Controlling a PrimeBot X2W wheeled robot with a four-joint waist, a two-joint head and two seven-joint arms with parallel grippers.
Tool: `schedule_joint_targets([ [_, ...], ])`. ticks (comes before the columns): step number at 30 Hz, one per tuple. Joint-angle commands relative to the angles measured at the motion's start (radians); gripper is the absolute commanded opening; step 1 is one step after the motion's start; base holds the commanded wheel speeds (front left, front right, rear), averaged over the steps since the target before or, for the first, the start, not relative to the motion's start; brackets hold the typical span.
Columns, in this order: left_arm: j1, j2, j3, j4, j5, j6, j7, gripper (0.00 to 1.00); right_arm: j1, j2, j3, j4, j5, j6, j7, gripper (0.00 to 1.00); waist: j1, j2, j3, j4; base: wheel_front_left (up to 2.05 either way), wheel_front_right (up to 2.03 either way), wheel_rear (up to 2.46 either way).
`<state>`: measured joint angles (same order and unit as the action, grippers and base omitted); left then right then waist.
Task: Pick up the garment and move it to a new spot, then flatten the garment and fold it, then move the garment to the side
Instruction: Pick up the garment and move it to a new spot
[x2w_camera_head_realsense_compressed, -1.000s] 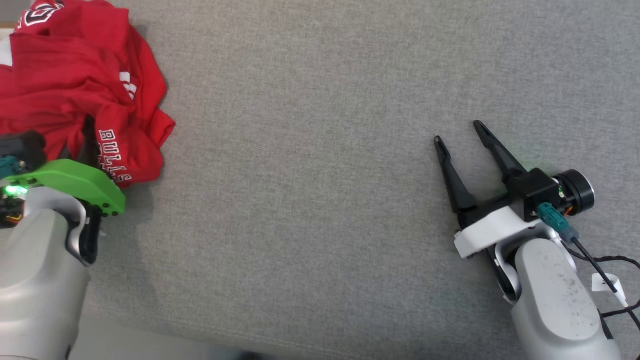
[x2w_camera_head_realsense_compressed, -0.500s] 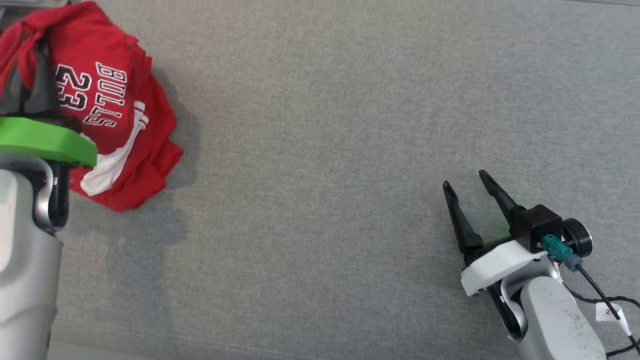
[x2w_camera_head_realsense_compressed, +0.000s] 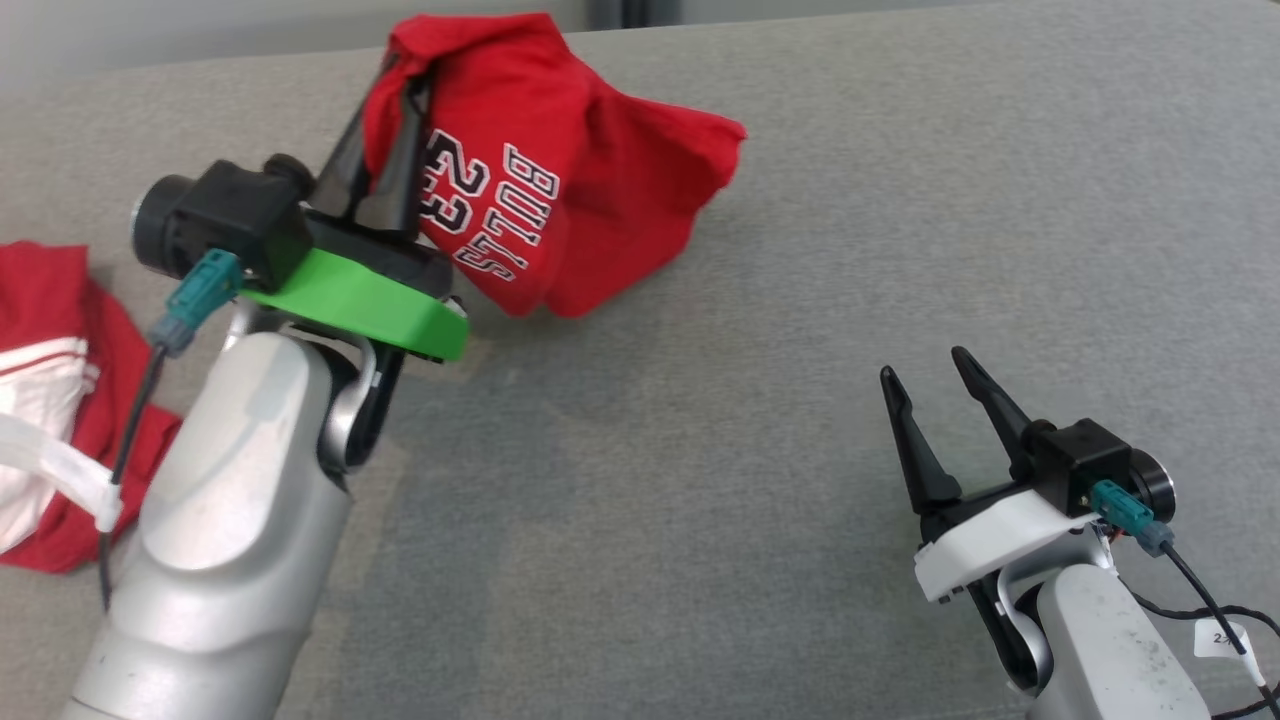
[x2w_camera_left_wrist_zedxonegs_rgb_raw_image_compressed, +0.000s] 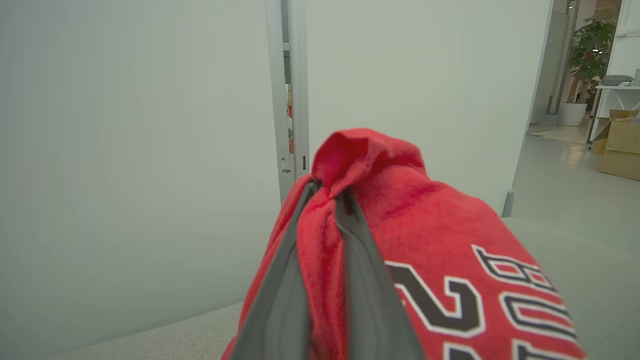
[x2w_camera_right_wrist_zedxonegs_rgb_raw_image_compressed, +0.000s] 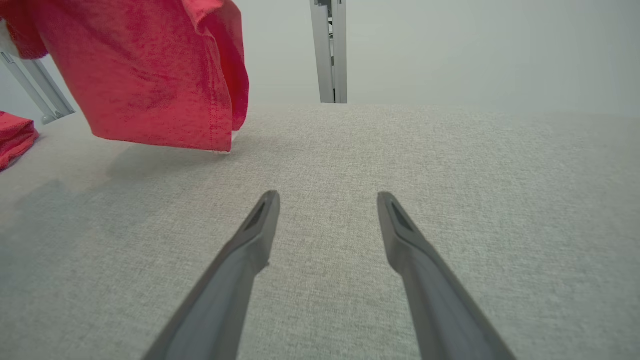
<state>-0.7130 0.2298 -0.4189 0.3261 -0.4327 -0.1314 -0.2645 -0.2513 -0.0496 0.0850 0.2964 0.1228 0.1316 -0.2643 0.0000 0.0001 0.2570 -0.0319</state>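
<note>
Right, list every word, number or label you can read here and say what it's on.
"BULLS": on the red garment held by the left gripper, upside down in the head view.
"23": on the same garment, beside that word.
White tag on the cable by the right arm: begins with "2", the rest too small to read.
Left wrist view: the same print, cut off at the edge.

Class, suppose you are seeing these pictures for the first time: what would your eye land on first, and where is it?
First, the red garment printed BULLS 23, bunched and hanging from the shut left claw at the upper middle of the head view, above the grey fabric surface. Next, the right claw, open and empty at the lower right, and a second red-and-white heap at the left edge.
</note>
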Motion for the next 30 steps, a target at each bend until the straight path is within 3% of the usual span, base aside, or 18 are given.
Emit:
schedule_joint_targets([
  [1,-0.008,-0.006,-0.013,0.010,-0.013,0.002,0.000,0.00,0.015,-0.002,0.010,-0.005,0.006,-0.002,0.000,1.00,0.0000,-0.0001,-0.005,-0.140,0.00,0.00,0.00],
  [7,0.027,-0.070,-0.104,0.076,-0.034,0.002,0.000,0.00,0.019,-0.003,0.016,-0.019,0.022,-0.002,0.000,1.00,0.0000,-0.0001,0.019,-0.195,0.00,0.00,0.00],
  [8,0.037,-0.076,-0.113,0.090,-0.029,0.002,0.000,0.26,0.020,-0.003,0.014,-0.019,0.026,-0.002,0.000,1.00,0.0000,-0.0001,0.021,-0.196,0.00,0.00,0.00],
  [9,0.046,-0.080,-0.112,0.100,-0.025,0.002,0.000,1.00,0.021,-0.002,0.013,-0.019,0.027,-0.002,0.000,1.00,0.0000,-0.0001,0.022,-0.197,0.00,0.00,0.00],
  [14,0.124,-0.092,-0.060,0.134,0.006,0.002,0.000,1.00,0.025,-0.002,0.008,-0.016,0.035,-0.002,0.000,1.00,0.0000,-0.0001,0.013,-0.173,0.00,0.00,0.00],
  [24,0.352,-0.109,0.222,0.075,0.125,0.006,0.000,1.00,0.045,-0.003,-0.031,-0.005,0.028,-0.002,0.000,1.00,0.0000,-0.0001,-0.069,-0.063,0.00,0.00,0.00],
  [30,0.503,-0.126,0.318,0.028,0.192,0.003,0.000,1.00,0.078,-0.003,-0.043,0.007,0.028,-0.002,0.000,1.00,0.0000,-0.0001,-0.119,-0.021,0.00,0.00,0.00],
])
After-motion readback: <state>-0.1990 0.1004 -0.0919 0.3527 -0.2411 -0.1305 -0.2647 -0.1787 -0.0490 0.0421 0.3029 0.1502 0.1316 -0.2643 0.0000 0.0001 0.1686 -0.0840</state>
